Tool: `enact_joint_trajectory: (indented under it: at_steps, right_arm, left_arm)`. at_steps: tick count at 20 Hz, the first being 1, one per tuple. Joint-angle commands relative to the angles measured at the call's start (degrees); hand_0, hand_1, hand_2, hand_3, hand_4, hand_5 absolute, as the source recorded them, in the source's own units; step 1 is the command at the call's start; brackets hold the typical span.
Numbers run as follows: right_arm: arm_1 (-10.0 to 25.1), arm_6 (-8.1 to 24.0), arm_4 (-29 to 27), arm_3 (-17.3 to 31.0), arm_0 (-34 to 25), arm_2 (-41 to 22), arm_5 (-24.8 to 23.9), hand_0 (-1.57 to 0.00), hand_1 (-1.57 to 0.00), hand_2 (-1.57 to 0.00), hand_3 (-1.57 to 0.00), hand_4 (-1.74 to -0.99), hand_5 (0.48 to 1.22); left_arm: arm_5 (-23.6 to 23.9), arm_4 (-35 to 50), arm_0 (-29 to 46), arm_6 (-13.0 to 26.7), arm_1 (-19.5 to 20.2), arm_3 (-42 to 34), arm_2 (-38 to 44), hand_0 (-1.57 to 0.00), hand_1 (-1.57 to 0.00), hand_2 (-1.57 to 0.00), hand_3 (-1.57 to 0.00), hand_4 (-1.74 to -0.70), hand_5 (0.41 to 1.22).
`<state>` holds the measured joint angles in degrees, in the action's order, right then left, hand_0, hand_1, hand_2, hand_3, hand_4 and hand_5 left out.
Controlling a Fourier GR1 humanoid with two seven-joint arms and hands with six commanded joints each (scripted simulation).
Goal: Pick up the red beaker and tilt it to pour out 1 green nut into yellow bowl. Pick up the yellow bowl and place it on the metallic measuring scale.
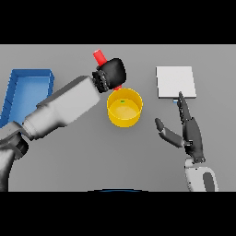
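Note:
My left hand (112, 72) is shut on the red beaker (99, 56), which is tilted, with its lower end showing red just over the far rim of the yellow bowl (124, 114). The hand covers most of the beaker. A small green nut (122, 101) lies inside the bowl near its far side. The metallic measuring scale (175, 81), a pale square plate, sits on the table to the right of the bowl. My right hand (190, 131) is open near the scale's front edge, fingers straight and pointing toward it, thumb spread left.
A blue tray (27, 87) stands at the left edge of the grey table, behind my left forearm (64, 108), which crosses diagonally from the lower left.

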<state>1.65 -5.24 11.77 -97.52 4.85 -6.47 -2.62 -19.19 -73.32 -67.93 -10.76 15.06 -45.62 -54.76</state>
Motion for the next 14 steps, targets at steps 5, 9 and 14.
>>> enact_joint_trajectory:
  at_steps: [5, 9, 14]
  right_arm:
    - [0.13, -0.91, 0.76, -0.57, 0.95, -0.52, -0.05, 0.00, 0.00, 0.00, 0.00, -1.136, 0.579]
    - [0.73, -1.12, 0.34, -1.21, 1.68, 0.03, 0.06, 0.00, 0.00, 0.00, 0.00, -1.128, 0.575]
    - [0.34, -0.07, 0.62, -1.43, 0.30, -0.08, -0.39, 0.00, 0.00, 0.00, 0.00, -1.135, 0.563]
  left_arm:
    - [1.91, -4.37, -2.65, -2.30, -0.30, 1.81, -3.95, -1.57, -1.57, -1.57, -1.57, -1.73, 1.221]
    - [2.85, -8.09, -5.26, -2.78, -0.72, 1.68, -6.93, -1.57, -1.57, -1.57, -1.57, -1.73, 1.221]
    - [3.90, -9.75, -16.27, -6.34, 0.56, 4.83, -6.11, -1.57, -1.57, -1.57, -1.57, -1.73, 1.221]
